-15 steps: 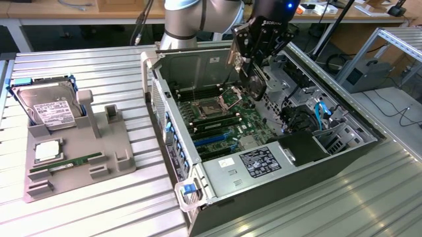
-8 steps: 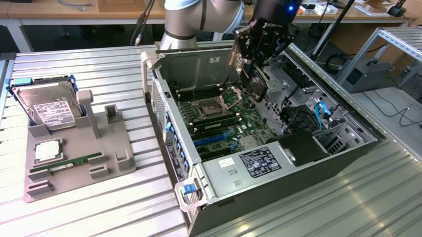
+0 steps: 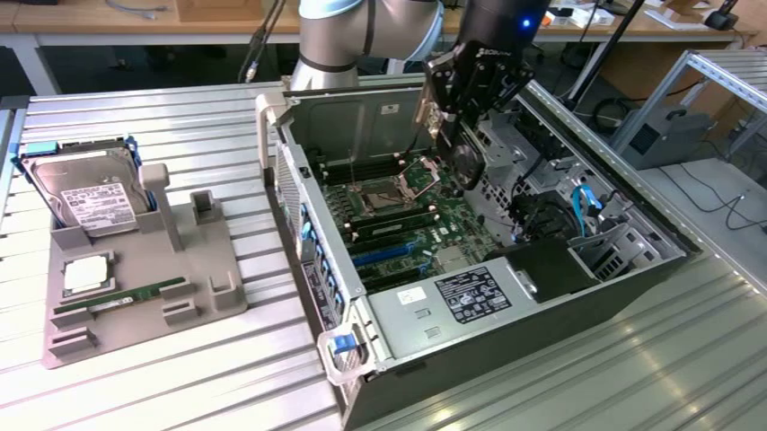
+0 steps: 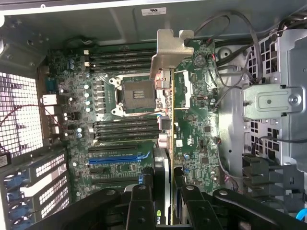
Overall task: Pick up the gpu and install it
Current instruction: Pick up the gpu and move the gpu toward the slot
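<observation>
fingers (image 4: 140, 207) clamped on the gpu (image 3: 462, 160), one either side of the card, closed partway onto its thickness; arm (image 3: 359, 36) hangs over the open PC case (image 3: 599, 278), which lies on its side on the slatted metal tabletop (image 3: 168, 117); gpu is on edge in the air above the motherboard (image 3: 437, 220), over the area just beside the bare CPU socket (image 3: 386, 193), not seated in any slot; wrist view looks straight down the card's edge, silvery bracket (image 4: 169, 53) at the far end, near the case's back wall; blue expansion slots (image 4: 117, 155) on the board sit off to one side of the card, nothing plugged into them; black memory slots flank the socket on both sides; loose cables run along the drive-bay side of the case; on the exterior view's left, well apart from the case, a grey parts tray (image 3: 210, 269) carries a hard drive (image 3: 90, 199) with a white label leaning in its cradle, a square CPU chip (image 3: 86, 274) lying flat and a green memory stick (image 3: 120, 301) in a groove
</observation>
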Robot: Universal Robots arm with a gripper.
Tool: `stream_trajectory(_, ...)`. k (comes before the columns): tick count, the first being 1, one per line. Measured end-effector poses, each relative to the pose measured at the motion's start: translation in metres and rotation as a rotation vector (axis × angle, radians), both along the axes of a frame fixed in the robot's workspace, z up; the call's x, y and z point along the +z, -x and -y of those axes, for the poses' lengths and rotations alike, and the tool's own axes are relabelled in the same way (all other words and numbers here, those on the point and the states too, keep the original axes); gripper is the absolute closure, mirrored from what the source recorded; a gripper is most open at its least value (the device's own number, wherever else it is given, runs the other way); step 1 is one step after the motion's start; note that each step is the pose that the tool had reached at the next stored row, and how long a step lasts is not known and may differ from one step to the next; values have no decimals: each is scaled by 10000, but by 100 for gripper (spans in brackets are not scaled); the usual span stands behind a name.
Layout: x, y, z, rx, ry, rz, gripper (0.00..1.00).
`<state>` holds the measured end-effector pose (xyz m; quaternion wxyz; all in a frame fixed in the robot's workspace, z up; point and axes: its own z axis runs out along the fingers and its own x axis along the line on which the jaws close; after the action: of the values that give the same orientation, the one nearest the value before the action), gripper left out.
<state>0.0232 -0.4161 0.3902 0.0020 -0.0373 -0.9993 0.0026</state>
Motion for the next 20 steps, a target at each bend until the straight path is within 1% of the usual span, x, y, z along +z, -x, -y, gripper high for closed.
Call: stream_trajectory(20,-148,-37,0,0,16,0,73)
